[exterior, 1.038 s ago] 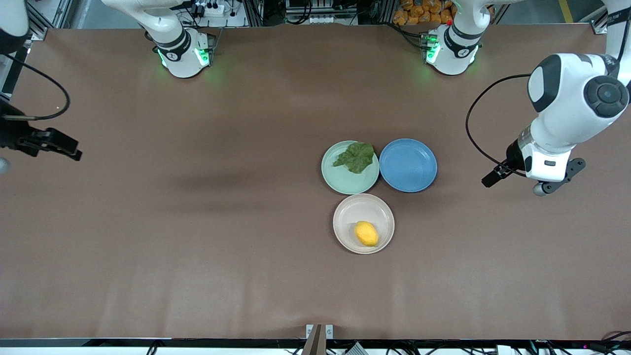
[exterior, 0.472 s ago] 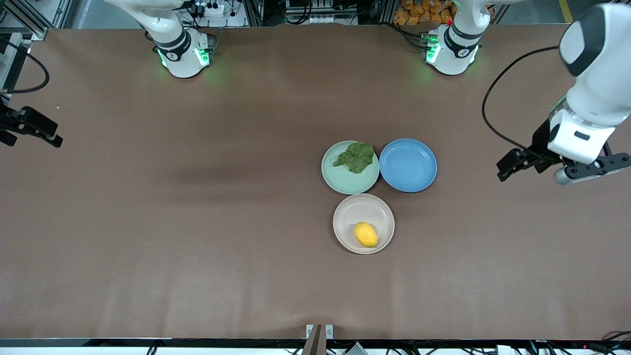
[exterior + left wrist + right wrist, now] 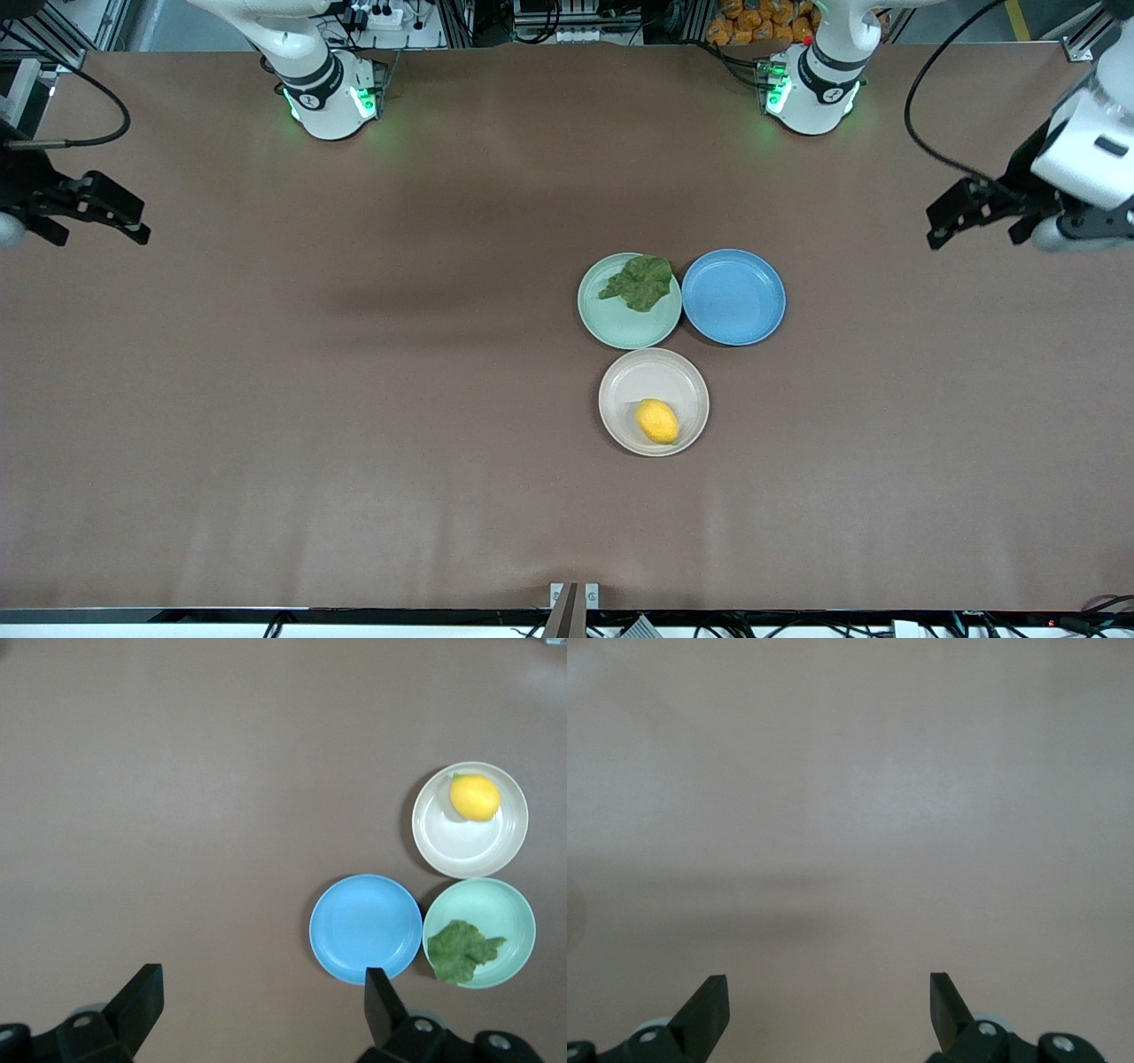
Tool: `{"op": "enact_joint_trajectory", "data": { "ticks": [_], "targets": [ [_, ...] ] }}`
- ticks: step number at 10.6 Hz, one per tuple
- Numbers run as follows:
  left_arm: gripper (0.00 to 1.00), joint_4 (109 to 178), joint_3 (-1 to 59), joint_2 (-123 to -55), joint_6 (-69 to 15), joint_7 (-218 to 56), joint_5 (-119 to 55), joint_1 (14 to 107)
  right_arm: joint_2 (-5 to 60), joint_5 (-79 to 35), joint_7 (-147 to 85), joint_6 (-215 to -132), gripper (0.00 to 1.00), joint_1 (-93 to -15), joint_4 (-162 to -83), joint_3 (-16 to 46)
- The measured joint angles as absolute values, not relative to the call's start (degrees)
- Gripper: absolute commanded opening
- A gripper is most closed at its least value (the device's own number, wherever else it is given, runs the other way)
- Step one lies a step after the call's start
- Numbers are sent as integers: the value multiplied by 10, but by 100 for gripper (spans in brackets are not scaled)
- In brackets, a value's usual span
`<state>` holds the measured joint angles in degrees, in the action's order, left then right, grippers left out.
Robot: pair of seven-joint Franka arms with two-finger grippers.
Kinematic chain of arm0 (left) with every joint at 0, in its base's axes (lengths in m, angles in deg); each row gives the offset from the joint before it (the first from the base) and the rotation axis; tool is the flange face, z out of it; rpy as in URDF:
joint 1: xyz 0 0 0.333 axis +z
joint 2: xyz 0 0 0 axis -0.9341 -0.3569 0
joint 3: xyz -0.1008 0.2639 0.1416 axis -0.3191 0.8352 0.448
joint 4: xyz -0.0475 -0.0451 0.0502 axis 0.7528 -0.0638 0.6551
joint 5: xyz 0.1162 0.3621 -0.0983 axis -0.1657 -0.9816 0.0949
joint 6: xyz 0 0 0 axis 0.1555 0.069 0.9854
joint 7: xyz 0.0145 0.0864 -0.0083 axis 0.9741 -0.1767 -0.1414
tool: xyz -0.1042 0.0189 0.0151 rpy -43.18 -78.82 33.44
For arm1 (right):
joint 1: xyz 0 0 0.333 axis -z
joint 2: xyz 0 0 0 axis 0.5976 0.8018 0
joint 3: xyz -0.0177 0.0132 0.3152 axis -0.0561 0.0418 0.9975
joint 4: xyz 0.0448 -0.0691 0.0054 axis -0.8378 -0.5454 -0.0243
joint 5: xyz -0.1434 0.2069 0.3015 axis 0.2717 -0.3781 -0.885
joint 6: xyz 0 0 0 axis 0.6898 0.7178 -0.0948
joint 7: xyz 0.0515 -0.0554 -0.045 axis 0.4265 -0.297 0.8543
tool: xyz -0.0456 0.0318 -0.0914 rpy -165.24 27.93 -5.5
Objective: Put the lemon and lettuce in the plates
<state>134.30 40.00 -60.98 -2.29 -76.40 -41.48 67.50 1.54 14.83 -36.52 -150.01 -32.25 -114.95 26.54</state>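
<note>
I see the lemon [image 3: 658,420] lying in the beige-cream plate [image 3: 629,377], off centre toward the front camera, its long axis running slantwise across the plate. The lettuce [image 3: 638,282] rests in the mint green plate [image 3: 620,323], partly over the rim nearest the robots' bases. The blue plate [image 3: 733,297] beside it holds nothing. By my reading both items are placed and no grasp is left to make.

My left gripper [image 3: 961,213] hangs over bare table at the left arm's end, jaws spread wide and empty. My right gripper [image 3: 111,213] hangs over the right arm's end, also spread and empty. The plates lie closer to the left gripper, should anything need nudging.
</note>
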Motion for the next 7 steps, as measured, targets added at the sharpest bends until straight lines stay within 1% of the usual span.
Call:
{"op": "enact_joint_trajectory", "data": {
  "ticks": [4,7],
  "targets": [
    [100,1321,396,-606,-8,-780,-415,674,10,148,-365,-1506,100,-323,-1152,277],
    [100,1312,389,-607,5,-790,-415,674,10,148,-365,-1506,100,-344,-1152,257]
  ]
}}
